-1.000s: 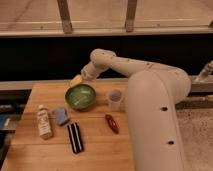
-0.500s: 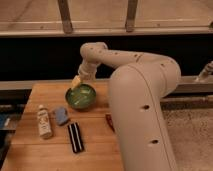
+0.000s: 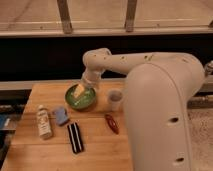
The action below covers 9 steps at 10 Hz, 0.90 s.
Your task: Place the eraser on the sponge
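The eraser (image 3: 75,137), a flat black block with pale stripes, lies on the wooden table (image 3: 125,150) near its front. Just up and left of it, and apart from it, sits the small blue-grey sponge (image 3: 61,115). My gripper (image 3: 80,90), with a yellow tip, hangs over the green bowl (image 3: 82,101) behind both things. It is well away from the eraser and holds nothing that I can make out. The pale arm reaches in from the right and fills much of the view.
A white bottle (image 3: 44,121) lies left of the sponge near the table's left edge. A white cup (image 3: 115,99) stands right of the bowl. In front of the cup lies a small dark red oblong thing (image 3: 112,123). A dark wall and rail run behind the table.
The gripper has come nearer and slightly right, from beside the bowl's far rim to over the bowl. The arm's elbow has swung and looms larger. Nothing on the table has moved.
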### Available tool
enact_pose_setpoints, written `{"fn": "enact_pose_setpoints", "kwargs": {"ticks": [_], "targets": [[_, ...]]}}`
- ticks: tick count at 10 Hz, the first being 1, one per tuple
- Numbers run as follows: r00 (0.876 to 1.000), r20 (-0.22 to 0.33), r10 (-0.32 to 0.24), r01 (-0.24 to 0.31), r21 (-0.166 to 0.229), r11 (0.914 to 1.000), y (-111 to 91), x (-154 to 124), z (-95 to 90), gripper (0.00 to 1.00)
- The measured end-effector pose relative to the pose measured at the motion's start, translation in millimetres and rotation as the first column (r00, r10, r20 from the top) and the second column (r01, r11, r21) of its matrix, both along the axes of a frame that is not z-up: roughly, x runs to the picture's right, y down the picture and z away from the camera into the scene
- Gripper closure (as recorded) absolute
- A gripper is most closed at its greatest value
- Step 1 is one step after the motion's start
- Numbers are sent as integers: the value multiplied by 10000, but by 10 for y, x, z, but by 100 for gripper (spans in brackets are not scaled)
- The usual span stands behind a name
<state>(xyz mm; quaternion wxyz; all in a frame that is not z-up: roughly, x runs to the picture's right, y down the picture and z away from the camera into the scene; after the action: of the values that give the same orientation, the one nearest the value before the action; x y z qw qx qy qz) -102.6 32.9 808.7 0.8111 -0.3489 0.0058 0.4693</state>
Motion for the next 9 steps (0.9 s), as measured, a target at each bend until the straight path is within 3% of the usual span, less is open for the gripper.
{"fn": "enact_pose_setpoints", "kwargs": {"ticks": [4,6,9], "targets": [[9979,625,-162,186,-370,9991,460,-218,-115,20],[9969,645,-453,491,-580,9971,671,-314,-162,20],[9917,992,-813,935,-1247,9878,1059,-391,-256,20]]}}
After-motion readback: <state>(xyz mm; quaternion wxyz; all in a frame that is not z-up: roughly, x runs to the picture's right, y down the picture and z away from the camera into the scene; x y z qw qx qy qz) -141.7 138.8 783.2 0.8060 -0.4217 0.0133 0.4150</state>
